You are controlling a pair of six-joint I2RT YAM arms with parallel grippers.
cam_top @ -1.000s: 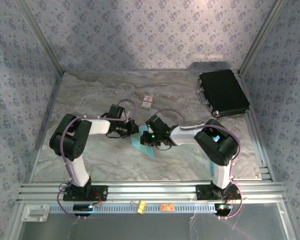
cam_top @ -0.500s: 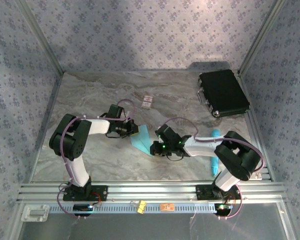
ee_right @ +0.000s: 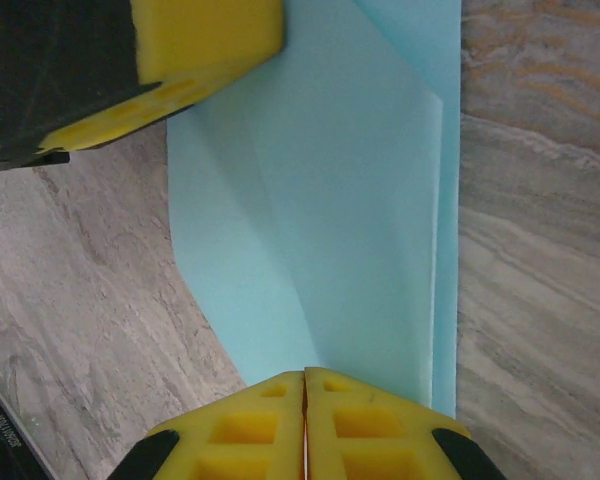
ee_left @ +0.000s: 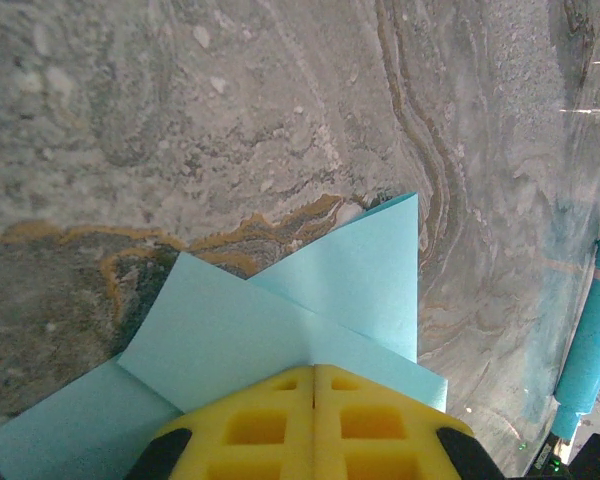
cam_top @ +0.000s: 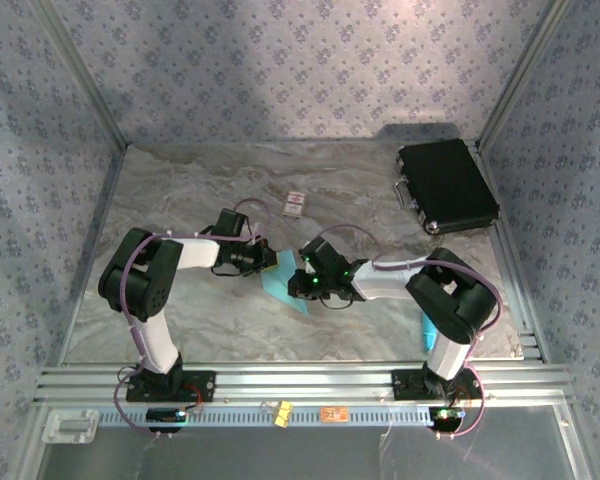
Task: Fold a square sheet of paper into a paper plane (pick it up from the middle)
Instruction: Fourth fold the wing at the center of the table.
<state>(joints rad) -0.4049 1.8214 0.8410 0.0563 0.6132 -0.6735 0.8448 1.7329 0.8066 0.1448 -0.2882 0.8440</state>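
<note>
- Nearest the bolted bases, both arms rise from the near edge of the counter (cam_top: 180, 190) and bend at raised elbows, the left elbow out to the left and the right elbow out to the right.
- Behind the right end effector (cam_top: 300, 276), close to that arm's elbow and base, a slim cyan stick (cam_top: 429, 331) lies on the counter, well apart from the paper.
- From the elbows each forearm reaches inward and low, so the wrists face each other at mid-counter, with the left end effector (cam_top: 271, 262) just beside the right one.
- Under and between the two end effectors lies the sheet of paper (ee_right: 330, 200), light blue and flat on the counter, its folded flaps overlapping.
- The left end effector is clenched, its yellow fingers (ee_left: 270, 425) pressed together over the spot where two flaps meet.
- The right end effector is clenched too, tips at the paper's opposite edge. Whether either nips a layer cannot be told.
- Beyond the left end effector, a small white card (cam_top: 296, 203) lies apart.
- Farthest off, beyond and to the right of the right end effector, a black case (cam_top: 446, 186) sits in the far corner.
</note>
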